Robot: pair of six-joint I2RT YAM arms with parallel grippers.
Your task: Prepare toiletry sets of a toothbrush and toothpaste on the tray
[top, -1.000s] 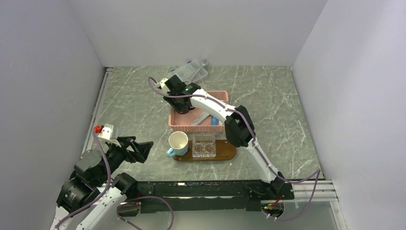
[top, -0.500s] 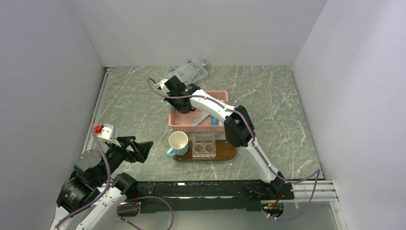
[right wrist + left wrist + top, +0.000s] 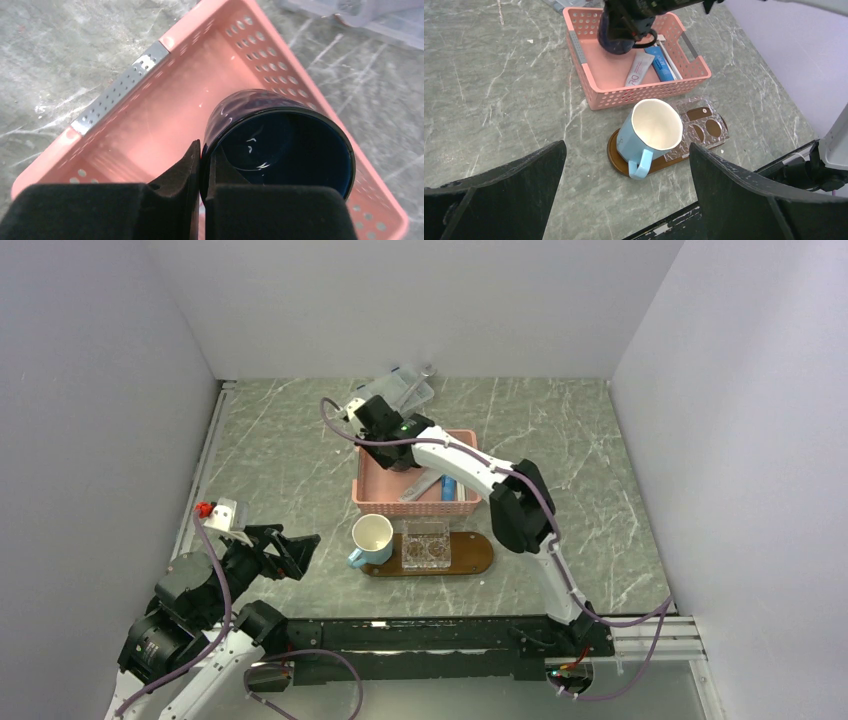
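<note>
Grey-green marbled tabletop between plain white walls fills the overhead view; at its centre sits a pink perforated plastic basket; just below it in the frame lies the flat dark-brown oval wooden tray, bearing a pale blue ceramic mug at its left end and a clear plastic holder with round holes beside that; no tube lies on the tray. Both toothpaste tubes lie in the right half of the basket, clearest in the left wrist view: a bright blue plastic tube and a paler translucent tube, close side by side; they look light, soft-walled and slick, so I judge the firmer shoulder near the cap a safer hold than the belly, which would dent and slide. The right gripper is clenched on the rim of a glossy dark navy mug at the basket's upper left, one finger outside the wall, one inside; the navy mug looks rigid and heavy for so thin a pinch, apt to swing. The left gripper, lower left of the overhead frame, stands spread wide and holds nothing. Whether the navy mug's foot touches the basket floor is hidden; a thin white stick beside the blue tube may be a toothbrush, too small to tell; the arm covers part of the basket from above.
</note>
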